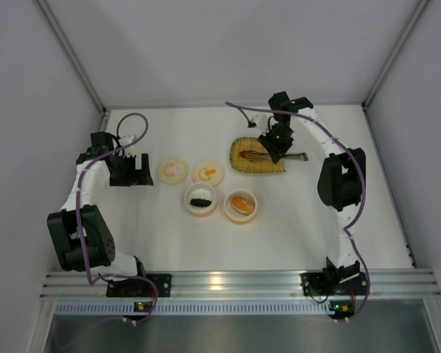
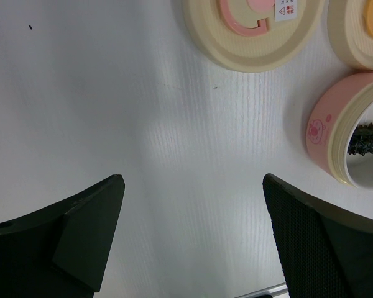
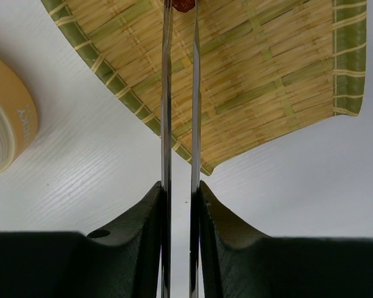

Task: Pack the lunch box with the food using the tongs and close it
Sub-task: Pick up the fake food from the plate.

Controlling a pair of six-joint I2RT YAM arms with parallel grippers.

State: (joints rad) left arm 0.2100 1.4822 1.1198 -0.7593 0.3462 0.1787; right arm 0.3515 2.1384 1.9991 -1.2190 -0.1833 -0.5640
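Jaws of the right gripper (image 3: 180,192) pressed together on the long slim silver metal tongs (image 3: 166,124), squeezing the two arms nearly parallel with a narrow gap between them. Tong tips reach over the yellow ribbed bamboo tray with green rim (image 3: 267,62) to the small reddish-pink food piece (image 3: 185,5). It is cut off by the frame edge, so I can't tell if it's actually pinched.

Jaws of the left gripper (image 2: 193,186) spread wide, holding nothing, over bare white worktop (image 2: 112,93) beside the round cream lid with pink ring (image 2: 255,31).

The round pink tub (image 1: 200,198) holds the dark brown food piece (image 1: 201,201). The round orange tub (image 1: 241,206), just beside it, holds the rounded orange food piece (image 1: 241,202). Both tubs uncovered. The cream lid with orange ring (image 1: 208,173) lies flat on the worktop behind them.
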